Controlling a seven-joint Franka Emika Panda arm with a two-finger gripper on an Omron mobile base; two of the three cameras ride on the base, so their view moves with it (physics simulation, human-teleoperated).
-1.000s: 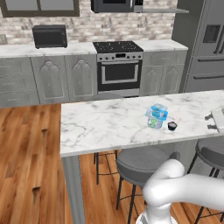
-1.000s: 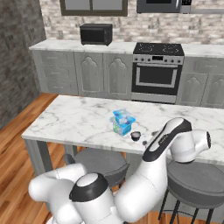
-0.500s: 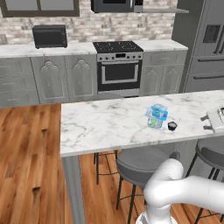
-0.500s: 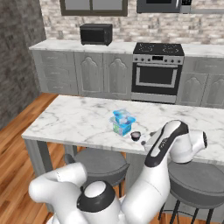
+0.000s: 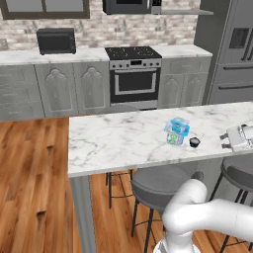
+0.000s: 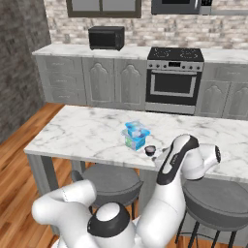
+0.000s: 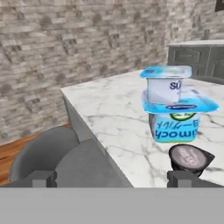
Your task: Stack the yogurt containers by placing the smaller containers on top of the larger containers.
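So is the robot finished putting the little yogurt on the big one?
It doesn't look done. The small blue yogurt tub sits on top of the bigger green-labelled yogurt tub on the marble counter. The pincer is open and holding nothing, low by the counter edge, apart from the stack. A small dark cup stands beside the stack. That cup is still left to stack.

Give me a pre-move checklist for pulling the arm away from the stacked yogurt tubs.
1. Small light-blue translucent tub sits on the wider pale green-labelled tub: ok.
2. Stack upright on the white marble counter: ok.
3. Pincer open, holding nothing: ok.
4. Pincer fingertips apart from the stack: ok.
5. Small dark round cup close by the right fingertip, could get nudged: not ok.
6. Small tub centred on the lid: cannot tell.
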